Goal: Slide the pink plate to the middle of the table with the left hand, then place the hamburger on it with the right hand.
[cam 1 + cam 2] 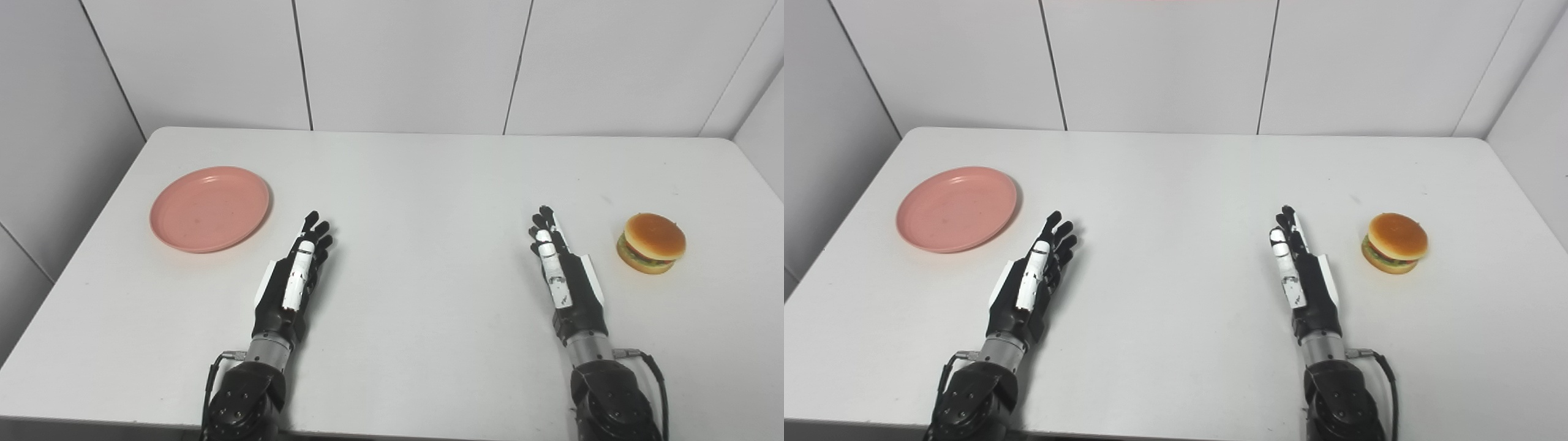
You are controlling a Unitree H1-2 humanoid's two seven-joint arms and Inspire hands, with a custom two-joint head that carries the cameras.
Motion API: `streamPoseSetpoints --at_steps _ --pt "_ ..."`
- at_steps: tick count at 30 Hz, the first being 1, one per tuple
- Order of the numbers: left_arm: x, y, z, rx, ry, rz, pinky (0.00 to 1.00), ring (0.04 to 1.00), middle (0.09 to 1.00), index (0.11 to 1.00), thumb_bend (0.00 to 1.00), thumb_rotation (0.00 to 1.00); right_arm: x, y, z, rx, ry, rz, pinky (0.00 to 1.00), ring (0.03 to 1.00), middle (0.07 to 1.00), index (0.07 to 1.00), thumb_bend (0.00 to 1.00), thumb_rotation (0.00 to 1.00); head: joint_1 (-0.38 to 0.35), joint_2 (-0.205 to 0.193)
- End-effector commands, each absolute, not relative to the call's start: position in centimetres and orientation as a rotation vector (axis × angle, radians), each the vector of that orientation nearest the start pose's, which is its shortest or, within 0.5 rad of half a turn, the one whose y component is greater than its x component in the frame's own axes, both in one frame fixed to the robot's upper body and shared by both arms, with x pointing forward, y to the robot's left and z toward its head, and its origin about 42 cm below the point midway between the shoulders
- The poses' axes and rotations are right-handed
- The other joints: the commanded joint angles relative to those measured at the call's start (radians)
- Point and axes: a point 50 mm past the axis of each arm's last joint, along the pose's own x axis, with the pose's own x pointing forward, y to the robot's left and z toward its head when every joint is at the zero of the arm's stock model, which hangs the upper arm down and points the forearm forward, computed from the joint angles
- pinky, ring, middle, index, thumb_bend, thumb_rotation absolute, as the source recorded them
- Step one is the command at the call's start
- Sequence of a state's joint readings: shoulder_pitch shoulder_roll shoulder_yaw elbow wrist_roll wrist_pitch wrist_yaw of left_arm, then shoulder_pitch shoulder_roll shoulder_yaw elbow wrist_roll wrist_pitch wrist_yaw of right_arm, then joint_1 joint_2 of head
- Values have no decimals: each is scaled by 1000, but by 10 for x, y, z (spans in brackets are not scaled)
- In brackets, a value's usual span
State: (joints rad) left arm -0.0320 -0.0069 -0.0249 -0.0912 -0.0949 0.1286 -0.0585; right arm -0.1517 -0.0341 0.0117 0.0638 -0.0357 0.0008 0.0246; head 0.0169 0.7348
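A round pink plate [209,208] lies empty on the left side of the white table [416,184]. A toy hamburger [651,242] with a tan bun sits on the right side. My left hand [298,274] rests over the table with its fingers stretched out, open and empty, just right of and below the plate, not touching it. My right hand [560,266] is also open and empty, fingers straight, a short way left of the hamburger. Both also show in the right eye view: plate [956,208], hamburger [1395,242].
White wall panels [404,61] stand close behind the table's far edge and along both sides. The table's front edge runs just under my forearms. Bare tabletop lies between my two hands.
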Motion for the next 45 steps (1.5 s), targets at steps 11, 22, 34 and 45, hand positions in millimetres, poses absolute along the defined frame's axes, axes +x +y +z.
streamPoseSetpoints --at_steps 11,22,34,45 --pt "300 192 133 -99 -41 -126 1000 962 969 967 408 1000 336 -204 128 -57 -133 70 983 960 969 986 352 1000 3 1" --pt "300 192 134 -93 -44 -122 996 959 966 965 414 1000 335 -204 128 -61 -137 69 971 959 968 984 352 1000 3 1" --pt "299 179 122 -77 -42 -132 988 959 964 965 404 1000 334 -214 119 -39 -138 74 974 967 983 994 325 1000 133 -69" --pt "299 152 108 -90 -42 -118 990 956 958 955 392 1000 334 -238 104 -25 -182 110 996 988 998 1000 352 1000 268 -161"
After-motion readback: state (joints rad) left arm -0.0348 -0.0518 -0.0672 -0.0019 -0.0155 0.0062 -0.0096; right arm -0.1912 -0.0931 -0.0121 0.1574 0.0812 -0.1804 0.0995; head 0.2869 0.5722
